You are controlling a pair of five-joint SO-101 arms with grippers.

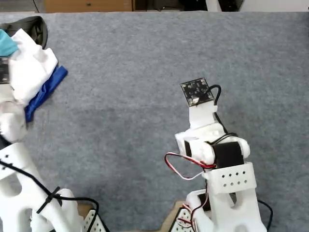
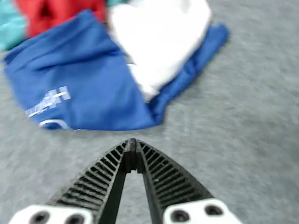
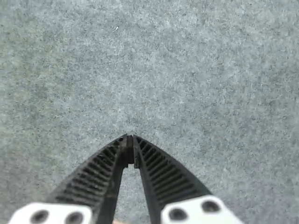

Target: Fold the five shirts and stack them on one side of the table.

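Note:
A pile of shirts lies at the table's left edge: a white shirt (image 1: 30,67) on top of a blue shirt (image 1: 47,89), with a teal one (image 1: 7,43) and a dark one (image 1: 34,25) behind. The left wrist view has the blue shirt (image 2: 84,79) with white print, the white shirt (image 2: 159,35), a red shirt (image 2: 56,11) and a teal shirt (image 2: 11,28). My left gripper (image 2: 131,143) is shut with nothing in it, just short of the blue shirt's edge. My right gripper (image 3: 129,138) is shut and empty above bare grey felt.
Grey felt (image 1: 145,58) covers the whole table. The right arm (image 1: 212,145) stands at the front centre-right, the left arm (image 1: 19,159) at the front left beside the pile. A wooden surface (image 1: 87,5) runs beyond the far edge.

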